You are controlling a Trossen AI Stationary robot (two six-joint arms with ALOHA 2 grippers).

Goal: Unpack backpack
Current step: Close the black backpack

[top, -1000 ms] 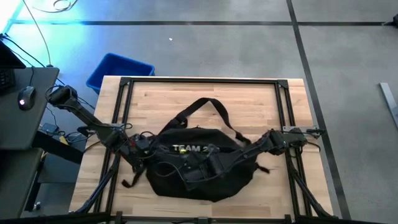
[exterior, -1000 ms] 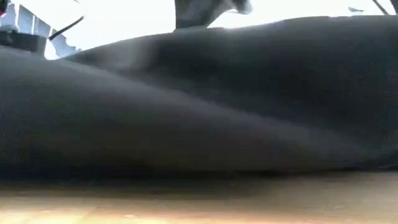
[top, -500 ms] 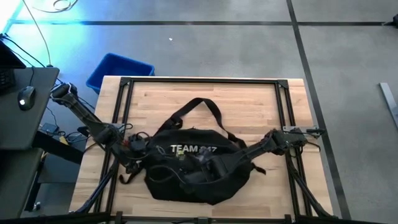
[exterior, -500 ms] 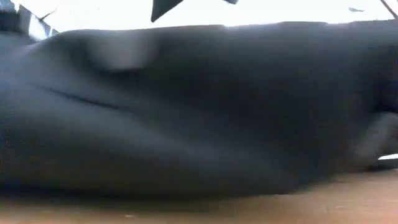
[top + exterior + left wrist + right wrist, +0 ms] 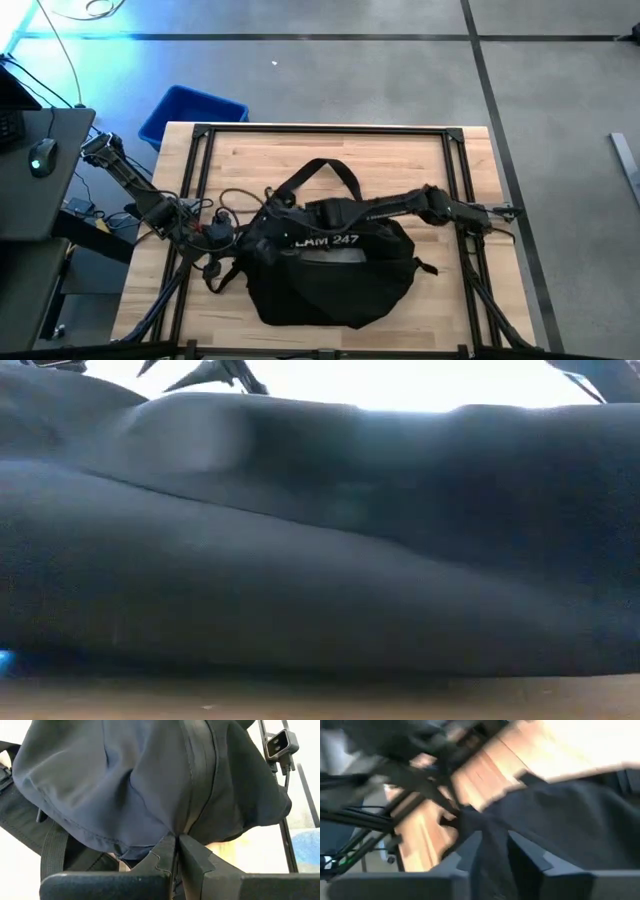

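Observation:
The black backpack (image 5: pixel 330 275) lies on the wooden table (image 5: pixel 400 160), white "247" lettering up, and fills the low view (image 5: pixel 320 560). Its carry loop (image 5: pixel 325 168) rests toward the far edge. My left gripper (image 5: pixel 247 245) is at the backpack's left end, shut on its fabric (image 5: pixel 176 840). My right gripper (image 5: pixel 285 212) reaches from the right over the backpack's far left top. In its blurred wrist view its fingers (image 5: pixel 492 852) stand apart with black fabric showing between them. My left gripper pinches a gathered fold of the backpack's fabric (image 5: pixel 181 831) between its two fingers, at a stitched seam strip on the left end. The fingers slant down from the table's left. The fabric bunches above the fingertips while the backpack's body stays on the table. My right gripper is over black fabric, but I cannot tell whether it touches it.
A black metal frame (image 5: pixel 320 130) runs around the tabletop. A blue bin (image 5: pixel 190 115) stands on the floor past the far left corner. A desk with a mouse (image 5: pixel 40 155) is at the left. Bare wood shows along the far side.
My right gripper has swung from the backpack's middle toward the far left, over its top, turning as it went. My left gripper has risen, still shut on the fabric, and the backpack's left end has come up and bulged. The lettering has shifted right.

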